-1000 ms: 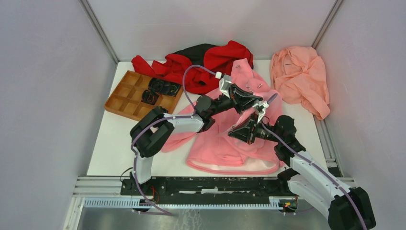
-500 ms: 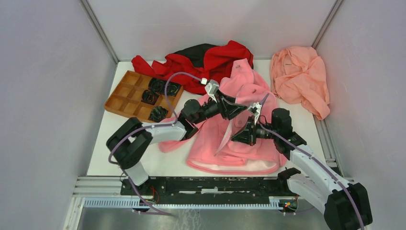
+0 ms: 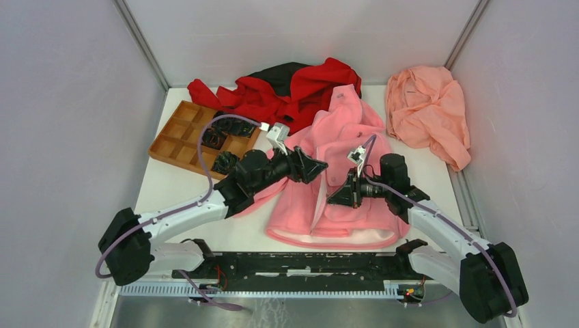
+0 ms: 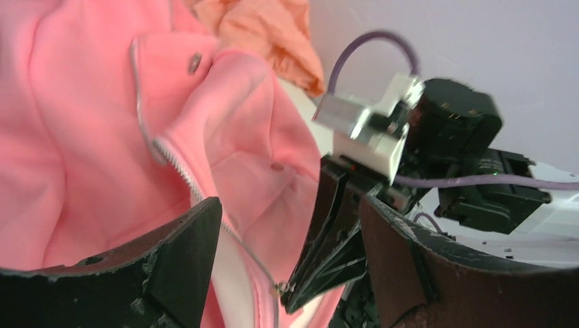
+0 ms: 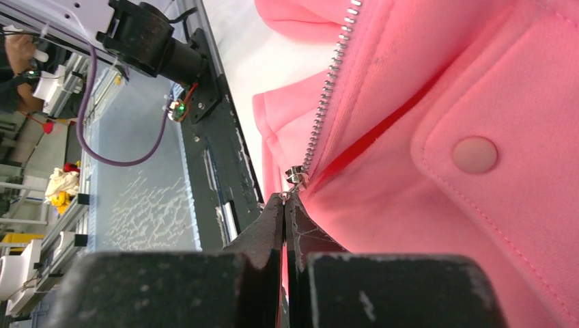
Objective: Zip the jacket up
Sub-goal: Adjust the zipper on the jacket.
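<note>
Jacket (image 3: 348,130) lay in the middle of the white table (image 3: 177,198). It was soft pink fleece, with a paler lining showing at the near hem. Its long axis ran from near to far, and the hood end pointed to the far wall. The metal zipper teeth (image 5: 328,89) made a fine silver line, and a round flat snap (image 5: 475,154) sat on the flap beside them.

Your right gripper (image 5: 283,205) had its fingers pressed fully together on the small zipper pull (image 5: 295,176), low on the front. Your left gripper (image 3: 319,169) hovered just left of it, with fingers spread wide and nothing between them.

At the far left, a brown tray (image 3: 171,140) with square compartments held black objects (image 3: 232,126) in four compartments on its right side; what they were I could not tell. A crumpled red-and-black garment (image 3: 293,85) lay at the far side, and a peach cloth (image 3: 427,109) at the far right.
</note>
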`<state>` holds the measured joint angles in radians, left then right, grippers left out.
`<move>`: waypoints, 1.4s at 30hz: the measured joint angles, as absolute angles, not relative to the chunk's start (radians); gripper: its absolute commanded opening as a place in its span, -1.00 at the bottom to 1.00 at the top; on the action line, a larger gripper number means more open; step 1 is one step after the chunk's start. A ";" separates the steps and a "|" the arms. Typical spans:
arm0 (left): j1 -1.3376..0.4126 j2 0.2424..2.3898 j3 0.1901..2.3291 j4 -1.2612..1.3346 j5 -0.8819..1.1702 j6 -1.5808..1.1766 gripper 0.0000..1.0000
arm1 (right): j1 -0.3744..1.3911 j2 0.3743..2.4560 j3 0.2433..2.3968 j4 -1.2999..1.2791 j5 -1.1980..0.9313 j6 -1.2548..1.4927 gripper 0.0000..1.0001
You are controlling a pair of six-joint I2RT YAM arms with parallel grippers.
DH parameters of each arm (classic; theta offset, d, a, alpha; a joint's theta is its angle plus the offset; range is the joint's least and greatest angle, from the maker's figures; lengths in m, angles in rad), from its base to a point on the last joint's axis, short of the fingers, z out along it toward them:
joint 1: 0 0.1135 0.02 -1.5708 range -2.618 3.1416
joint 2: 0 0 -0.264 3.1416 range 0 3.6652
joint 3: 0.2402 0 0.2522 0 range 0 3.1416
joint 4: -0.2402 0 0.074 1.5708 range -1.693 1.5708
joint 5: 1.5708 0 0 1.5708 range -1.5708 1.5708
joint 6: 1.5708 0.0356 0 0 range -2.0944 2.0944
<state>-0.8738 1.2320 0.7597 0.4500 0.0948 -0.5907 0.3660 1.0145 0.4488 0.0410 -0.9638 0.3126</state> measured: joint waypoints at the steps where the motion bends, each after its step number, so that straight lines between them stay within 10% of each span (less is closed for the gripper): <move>1: -0.882 1.216 0.747 0.424 0.077 -0.607 0.58 | 0.368 1.017 0.445 0.061 -0.968 0.325 -1.00; 19: -1.032 1.382 0.825 0.068 -0.184 -0.840 0.43 | 0.388 1.025 0.413 0.158 -0.985 0.384 -1.00; 25: -1.032 1.433 0.870 0.059 -0.192 -0.848 0.00 | 0.398 1.025 0.411 0.157 -0.982 0.376 -1.00; 29: -1.032 1.463 0.887 0.044 -0.189 -0.850 -0.71 | 0.400 1.025 0.411 0.155 -0.979 0.369 -1.00; 42: -1.034 1.461 0.814 0.290 -0.093 -0.781 -0.96 | 0.444 1.100 0.418 0.241 -1.025 0.504 -1.00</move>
